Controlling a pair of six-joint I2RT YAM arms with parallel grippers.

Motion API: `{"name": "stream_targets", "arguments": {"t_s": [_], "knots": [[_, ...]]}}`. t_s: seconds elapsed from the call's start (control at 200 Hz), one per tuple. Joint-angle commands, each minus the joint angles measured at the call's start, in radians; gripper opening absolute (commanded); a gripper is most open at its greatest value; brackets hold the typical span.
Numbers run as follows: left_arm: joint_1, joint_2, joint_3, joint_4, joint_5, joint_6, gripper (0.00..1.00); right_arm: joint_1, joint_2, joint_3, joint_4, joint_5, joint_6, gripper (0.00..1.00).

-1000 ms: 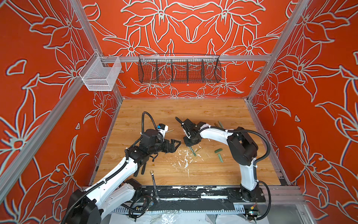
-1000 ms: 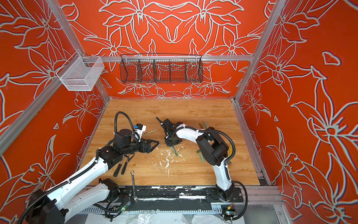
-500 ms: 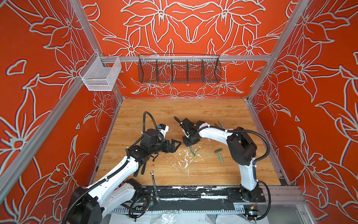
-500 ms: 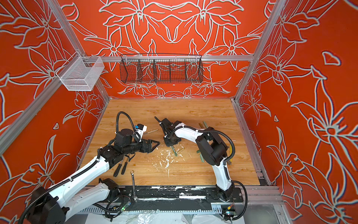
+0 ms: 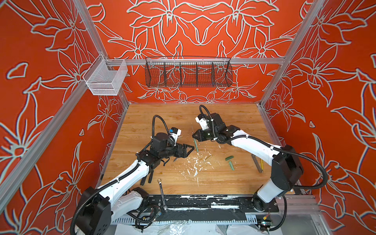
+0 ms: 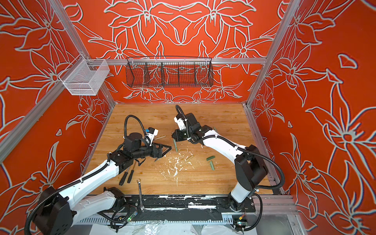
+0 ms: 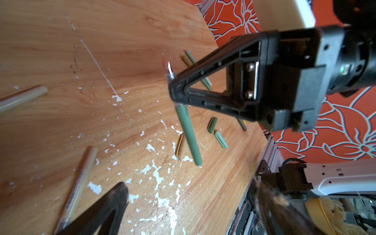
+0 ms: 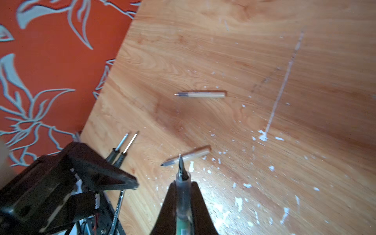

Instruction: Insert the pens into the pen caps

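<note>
You have five slim green or beige pens [image 7: 188, 132] with grey pointed tips, three short rounded pen caps [image 7: 212, 124], two green and one tan, two black-handled screwdrivers [image 6: 123, 178], one long silver wrench [image 5: 162, 191], and two wire baskets [image 5: 105, 79], one white, one black.

The right gripper [image 5: 194, 136] has closed its jaws on the green pen [image 5: 196, 145] near its tip end and has drawn up and toward the left arm. The pen, earlier lying flat beside the paint flecks [image 5: 193, 164], now hangs tilted from the fingertips, raised off the tabletop [image 5: 223, 183] where it is gripped.
</note>
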Motion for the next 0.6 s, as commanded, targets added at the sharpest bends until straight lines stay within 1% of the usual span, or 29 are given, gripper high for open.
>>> {"name": "stream_targets", "arguments": {"t_s": [0.0,0.125,0.195,0.325,0.425,0.53,0.595], "knots": [[-0.005,0.027,0.051,0.115,0.069,-0.014,0.96,0.005,-0.06,-0.095,0.235,-0.171,0.01,0.1],[-0.005,0.043,0.061,0.167,0.093,-0.042,0.82,0.005,-0.142,-0.217,0.468,-0.25,0.053,0.11],[-0.005,0.048,0.061,0.185,0.101,-0.052,0.73,0.005,-0.18,-0.258,0.535,-0.267,0.063,0.1],[-0.005,0.053,0.057,0.221,0.155,-0.065,0.53,0.005,-0.219,-0.28,0.547,-0.264,0.054,0.1],[-0.006,0.053,0.045,0.249,0.187,-0.076,0.42,0.005,-0.235,-0.285,0.551,-0.263,0.053,0.1],[-0.005,0.048,0.029,0.274,0.201,-0.086,0.27,0.005,-0.237,-0.284,0.564,-0.262,0.064,0.11],[-0.005,0.047,0.027,0.273,0.203,-0.085,0.22,0.005,-0.237,-0.285,0.574,-0.268,0.069,0.11]]}}
